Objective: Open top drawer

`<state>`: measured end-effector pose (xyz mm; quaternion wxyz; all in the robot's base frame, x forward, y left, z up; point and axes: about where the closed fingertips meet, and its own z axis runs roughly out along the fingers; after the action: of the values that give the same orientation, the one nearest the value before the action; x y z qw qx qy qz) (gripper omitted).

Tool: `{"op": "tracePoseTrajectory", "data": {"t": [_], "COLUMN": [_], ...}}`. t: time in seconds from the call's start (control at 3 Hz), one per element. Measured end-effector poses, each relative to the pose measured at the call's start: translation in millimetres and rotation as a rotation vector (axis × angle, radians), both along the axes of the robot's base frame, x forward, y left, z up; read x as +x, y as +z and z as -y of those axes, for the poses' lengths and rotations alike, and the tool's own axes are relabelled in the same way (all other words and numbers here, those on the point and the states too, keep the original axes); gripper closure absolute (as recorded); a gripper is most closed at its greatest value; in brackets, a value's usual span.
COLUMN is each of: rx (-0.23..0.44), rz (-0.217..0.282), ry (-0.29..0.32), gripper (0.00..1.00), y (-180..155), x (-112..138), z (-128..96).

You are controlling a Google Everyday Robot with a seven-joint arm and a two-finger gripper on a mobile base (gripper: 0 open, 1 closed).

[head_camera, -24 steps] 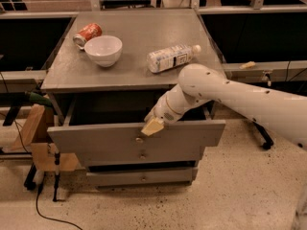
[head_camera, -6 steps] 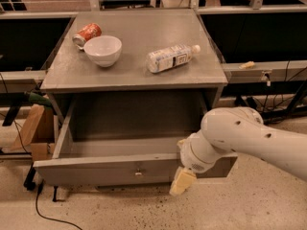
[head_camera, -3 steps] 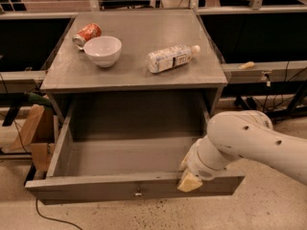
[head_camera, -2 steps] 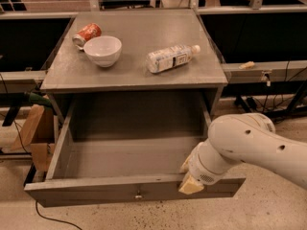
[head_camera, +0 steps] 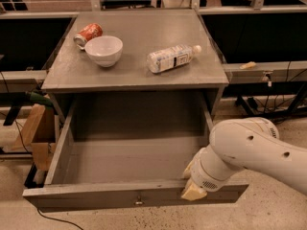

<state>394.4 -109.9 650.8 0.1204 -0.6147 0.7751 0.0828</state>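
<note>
The top drawer [head_camera: 110, 194] is a wide grey metal drawer pulled far out of the grey cabinet [head_camera: 134, 75]. Its deep grey box is bare inside. A small brass knob [head_camera: 138, 202] sits at the middle of its front panel. My gripper [head_camera: 192, 188] rests at the drawer's front rim, right of the knob, with a cream fingertip [head_camera: 193, 192] over the front panel. My white arm [head_camera: 254, 150] reaches in from the right and hides the drawer's right front corner.
On the cabinet top lie a white bowl [head_camera: 104, 50], a red can [head_camera: 88, 34] on its side and a plastic bottle [head_camera: 171, 58] on its side. A cardboard box [head_camera: 36, 135] stands left of the cabinet. Dark desks flank both sides.
The drawer has gone from partly open to pulled far out toward the camera. My gripper has moved down and forward with the drawer front; over the last second it has barely moved.
</note>
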Motion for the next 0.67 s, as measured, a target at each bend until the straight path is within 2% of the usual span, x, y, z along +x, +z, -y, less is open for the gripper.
{"op": "tracePoseTrajectory", "data": {"t": [0.67], "rx": [-0.005], "rz": [-0.011], "ry": [0.018], "gripper": [0.11], "y": [-1.2], "x": [-8.1], "z": [1.4]}}
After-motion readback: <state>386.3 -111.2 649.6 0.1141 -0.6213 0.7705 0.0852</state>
